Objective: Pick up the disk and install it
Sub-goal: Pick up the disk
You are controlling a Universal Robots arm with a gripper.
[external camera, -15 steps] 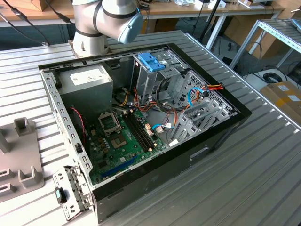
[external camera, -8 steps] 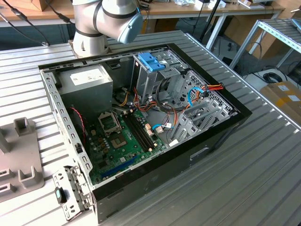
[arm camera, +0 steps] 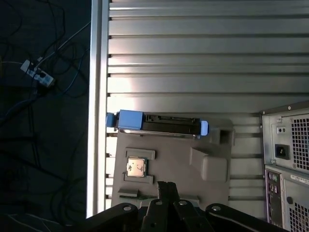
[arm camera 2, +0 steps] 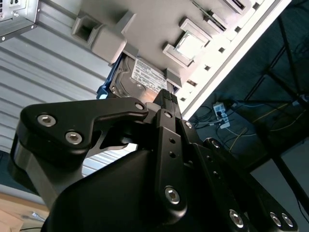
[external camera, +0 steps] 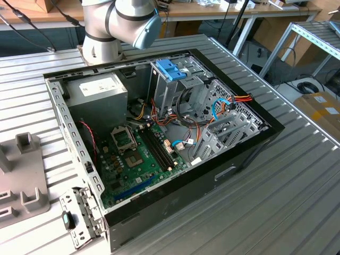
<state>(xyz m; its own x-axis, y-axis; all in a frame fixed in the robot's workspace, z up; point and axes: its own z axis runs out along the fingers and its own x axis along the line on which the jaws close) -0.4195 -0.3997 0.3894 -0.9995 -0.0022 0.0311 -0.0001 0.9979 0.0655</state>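
Standing on its long edge in a slot of the grey fixture (arm camera: 178,162), the disk (arm camera: 159,126) lies ahead of the gripper (arm camera: 167,186) and apart from it, nothing touching. In the second wrist view the disk (arm camera 2: 137,79) shows its white label and dark metal face just beyond the gripper (arm camera 2: 166,96). The fingers (arm camera: 162,191) are pressed together with only a thin seam between them; they grip nothing. A square processor chip (arm camera: 136,167) sits in a recess of the same fixture, near the disk's slot. In the exterior view, from that view's left, the fixture (external camera: 24,175) rests on the slatted metal table (external camera: 297,191), then comes the open computer case (external camera: 239,159), with the arm (external camera: 119,21) behind it.
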